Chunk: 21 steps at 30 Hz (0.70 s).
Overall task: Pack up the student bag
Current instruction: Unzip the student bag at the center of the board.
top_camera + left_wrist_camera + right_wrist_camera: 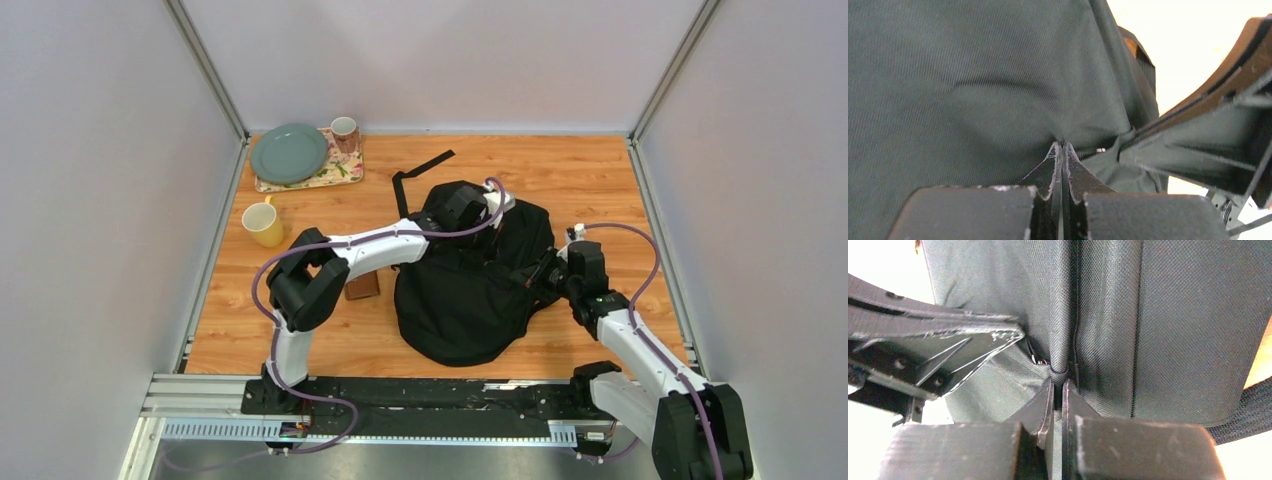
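The student bag, a large black fabric backpack, lies in the middle of the table. My left gripper reaches over its left side. In the left wrist view it is shut, and the bag's cloth puckers at its tips. My right gripper is at the bag's right side. In the right wrist view it is shut on a fold of fabric by a seam. Each wrist view shows the other gripper's fingers close by.
A small brown wallet lies left of the bag under the left arm. A yellow mug stands further left. At the back left a floral tray carries a green plate and a pink cup. A black strap trails behind the bag.
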{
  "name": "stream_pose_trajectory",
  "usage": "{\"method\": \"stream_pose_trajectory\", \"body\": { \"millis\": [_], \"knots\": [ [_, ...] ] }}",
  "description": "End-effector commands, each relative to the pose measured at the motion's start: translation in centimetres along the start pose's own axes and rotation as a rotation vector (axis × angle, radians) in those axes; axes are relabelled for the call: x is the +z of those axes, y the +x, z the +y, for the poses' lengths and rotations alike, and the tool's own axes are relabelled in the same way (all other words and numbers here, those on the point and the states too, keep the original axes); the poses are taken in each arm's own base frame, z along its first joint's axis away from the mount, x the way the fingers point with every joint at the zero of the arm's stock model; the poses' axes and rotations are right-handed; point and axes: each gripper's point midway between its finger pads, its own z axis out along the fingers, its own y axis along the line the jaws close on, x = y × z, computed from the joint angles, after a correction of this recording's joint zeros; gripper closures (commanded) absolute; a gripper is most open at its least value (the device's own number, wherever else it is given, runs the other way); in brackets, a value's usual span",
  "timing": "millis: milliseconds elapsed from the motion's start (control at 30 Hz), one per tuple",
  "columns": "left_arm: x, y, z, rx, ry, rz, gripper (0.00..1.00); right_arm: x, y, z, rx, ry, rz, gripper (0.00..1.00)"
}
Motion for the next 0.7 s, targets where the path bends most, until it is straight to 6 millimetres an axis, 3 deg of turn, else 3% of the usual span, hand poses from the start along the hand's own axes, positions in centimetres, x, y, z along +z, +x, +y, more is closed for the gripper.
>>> {"method": "stream_pose_trajectory", "body": {
  "millis": [0, 133, 367, 633, 667],
  "knots": [
    [-4.5, -2.5, 1.6, 0.064, -0.064, -0.087, 1.00, 0.1, -1.3, -0.2, -0.023, 0.046, -0.024, 1.00],
    [-6.8, -2.2, 4.7, 0.040, -0.125, -0.106, 1.00, 0.2, -1.9, -0.1, -0.033, 0.051, -0.031, 1.00],
    [-9.7, -2.4, 7.4, 0.035, -0.191, -0.148, 1.00, 0.2, -2.1, -0.4, -0.035, 0.061, -0.032, 1.00],
    [-13.3, 1.3, 12.3, 0.007, -0.380, -0.100, 1.00, 0.0, -3.7, -1.2, -0.039, 0.090, -0.055, 1.00],
    [-14.1, 1.1, 12.4, 0.003, -0.387, -0.119, 1.00, 0.0, -4.2, -1.2, -0.040, 0.087, -0.061, 1.00]
  ]
}}
